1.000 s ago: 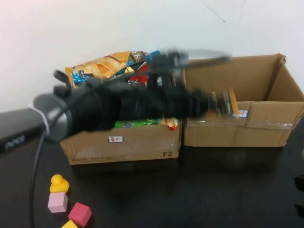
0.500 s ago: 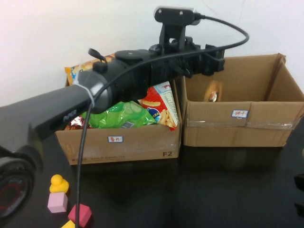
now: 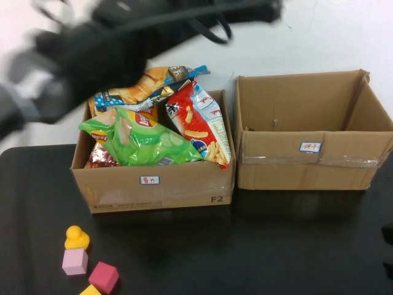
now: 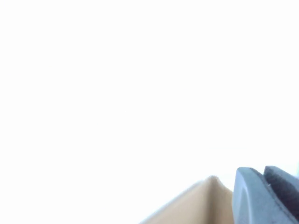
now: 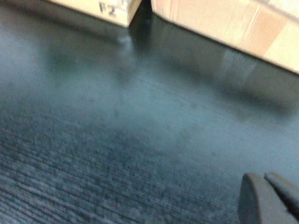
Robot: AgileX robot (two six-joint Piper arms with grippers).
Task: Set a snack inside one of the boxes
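— While your left arm blurs above the left box, what fills it?
— Chip bags: a green one, a red one. You see no snack in the right box.
— Left gripper?
— At a cardboard edge; shut, empty.
— Right gripper?
— Fingers pressed together, empty, above the black table.

table: black, glossy
left box: cardboard, on table, beside right box
right box: cardboard, on table
near-left corner: yellow duck, pink cube, red cube, yellow block
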